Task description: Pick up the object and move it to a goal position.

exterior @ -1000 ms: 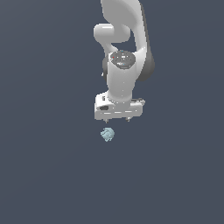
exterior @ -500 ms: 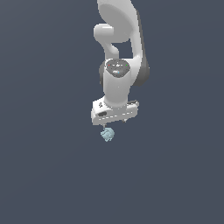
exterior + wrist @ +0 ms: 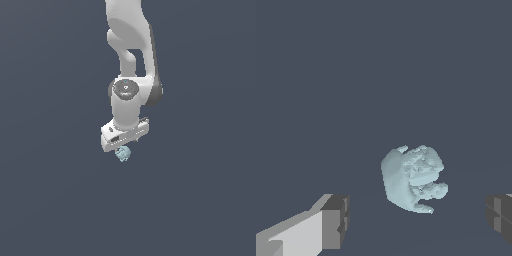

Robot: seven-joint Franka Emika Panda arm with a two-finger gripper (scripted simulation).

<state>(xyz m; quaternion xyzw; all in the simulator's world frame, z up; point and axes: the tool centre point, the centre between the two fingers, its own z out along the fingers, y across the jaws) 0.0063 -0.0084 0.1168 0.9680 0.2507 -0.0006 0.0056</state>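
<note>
One white Panda arm (image 3: 131, 60) reaching down from above, wrist vertical, hand tilted slightly. One gripper (image 3: 123, 148) directly over the object, jaws spread wide, holding nothing. Two dark finger pads (image 3: 336, 220) in wrist view, well apart, one on either side of the object, neither touching it. One pale blue-grey lumpy object (image 3: 412, 179) on plain dark grey floor (image 3: 60, 200), just under the gripper, partly hidden by it in exterior view.

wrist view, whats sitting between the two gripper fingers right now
In the wrist view the pale blue-grey lumpy object lies between the two fingers, touching neither; the gripper is open. Only bare dark floor surrounds it.
</note>
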